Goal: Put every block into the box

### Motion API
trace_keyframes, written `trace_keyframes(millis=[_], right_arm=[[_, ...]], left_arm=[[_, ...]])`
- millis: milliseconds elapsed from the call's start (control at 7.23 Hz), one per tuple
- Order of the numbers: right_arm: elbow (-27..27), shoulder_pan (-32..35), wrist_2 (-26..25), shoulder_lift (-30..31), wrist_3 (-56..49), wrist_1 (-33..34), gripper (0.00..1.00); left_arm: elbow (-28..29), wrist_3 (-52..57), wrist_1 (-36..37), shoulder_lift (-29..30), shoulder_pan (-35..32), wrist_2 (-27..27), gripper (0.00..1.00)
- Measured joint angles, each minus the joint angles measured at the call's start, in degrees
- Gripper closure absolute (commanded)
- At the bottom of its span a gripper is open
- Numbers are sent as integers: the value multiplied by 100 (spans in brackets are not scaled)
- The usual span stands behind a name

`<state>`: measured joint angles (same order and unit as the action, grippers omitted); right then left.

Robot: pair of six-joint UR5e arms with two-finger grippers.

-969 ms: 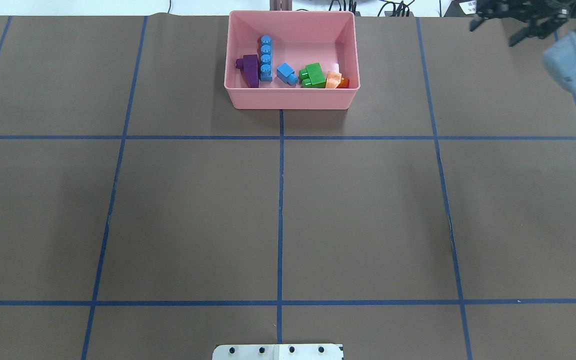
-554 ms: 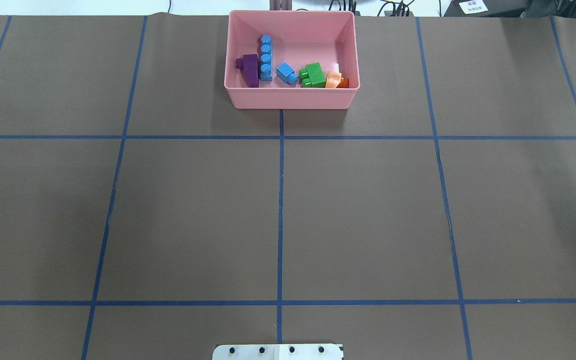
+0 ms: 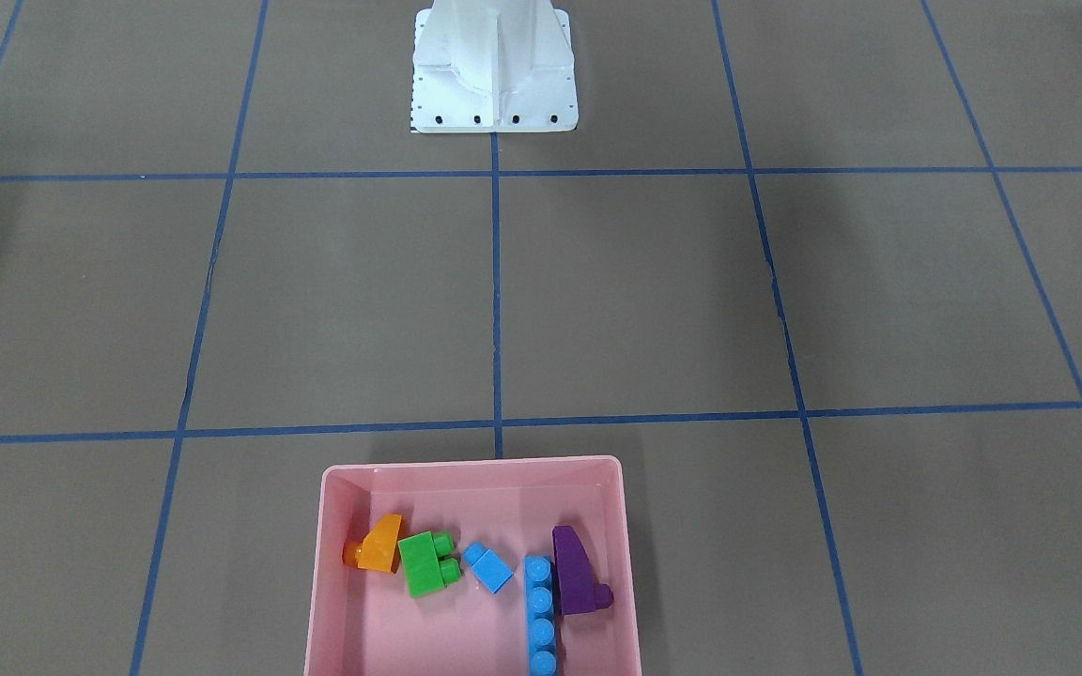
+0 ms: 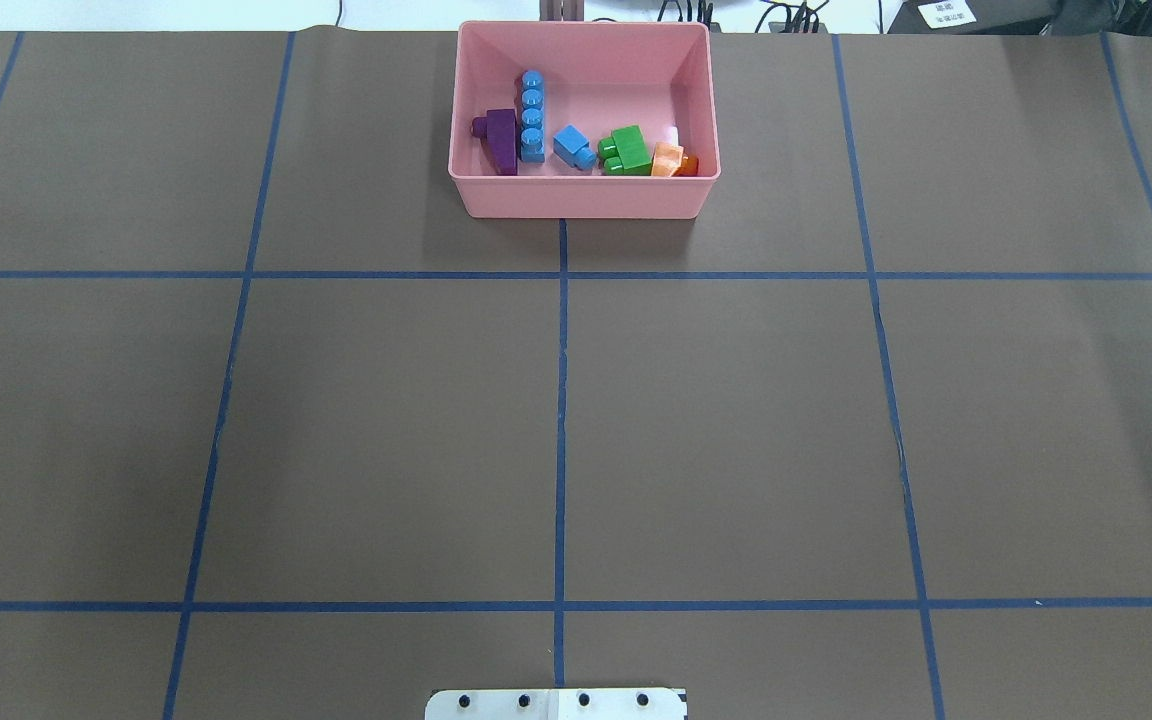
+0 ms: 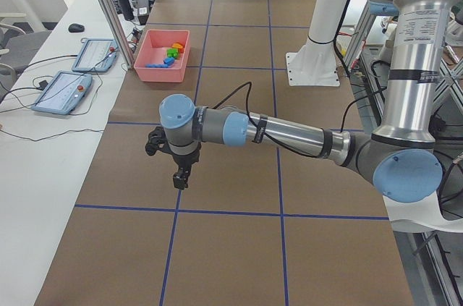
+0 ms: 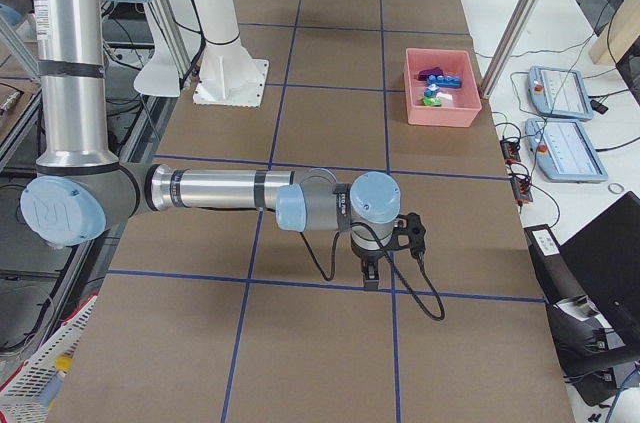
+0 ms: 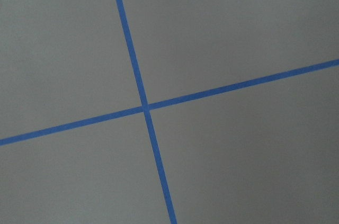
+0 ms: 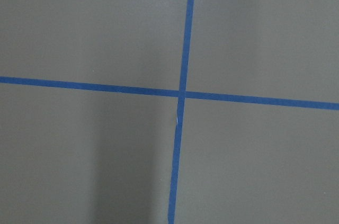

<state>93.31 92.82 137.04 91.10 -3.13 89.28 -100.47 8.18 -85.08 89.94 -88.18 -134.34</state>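
1. You are seeing the pink box sitting at the far edge of the table, on the centre tape line, across from the white robot base.
2. All five blocks are lying inside the box, gathered toward its robot-side wall.
3. The purple sloped block is lying against the long blue four-stud block, which is running toward the far wall.
4. The small blue one-stud block is resting between the long blue one and the green two-stud block.
5. The green block is touching the orange sloped block, which is sitting close to the box's side wall on the robot's right.
6. The left gripper is hanging, fingers down, above the table on the robot's left, well apart from the box. Only the side camera is showing it, so you cannot tell how far its jaws are standing apart.
7. The right gripper is hanging the same way on the robot's right, also well apart from the box; its jaw state cannot be told either.
8. Each wrist camera is looking straight down at a tape crossing on bare brown paper, with no fingers showing in either view.
9. Neither arm is showing in the overhead or front-facing views.
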Motion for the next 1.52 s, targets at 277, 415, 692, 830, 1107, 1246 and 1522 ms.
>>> trace_keyframes(millis=[277, 415, 692, 830, 1107, 1246, 1522], right_arm=[[356, 99, -20, 239, -25, 103, 0], [658, 112, -102, 422, -25, 211, 0], [884, -95, -427, 554, -35, 341, 0], [908, -224, -609, 560, -37, 356, 0], [914, -294, -757, 564, -27, 354, 0], [908, -303, -727, 568, -3, 336, 0], [879, -314, -586, 569, 20, 320, 0]], left_arm=[[-48, 4, 4, -264, -10, -2, 0], [-62, -17, 22, -332, -10, -5, 0], [-28, -66, 82, -370, -14, -38, 0], [-23, -152, 132, -376, -14, -134, 0], [-87, -289, 155, -363, -12, -245, 0], [-123, -302, 145, -396, -12, -297, 0], [-192, -314, 105, -503, -11, -371, 0]])
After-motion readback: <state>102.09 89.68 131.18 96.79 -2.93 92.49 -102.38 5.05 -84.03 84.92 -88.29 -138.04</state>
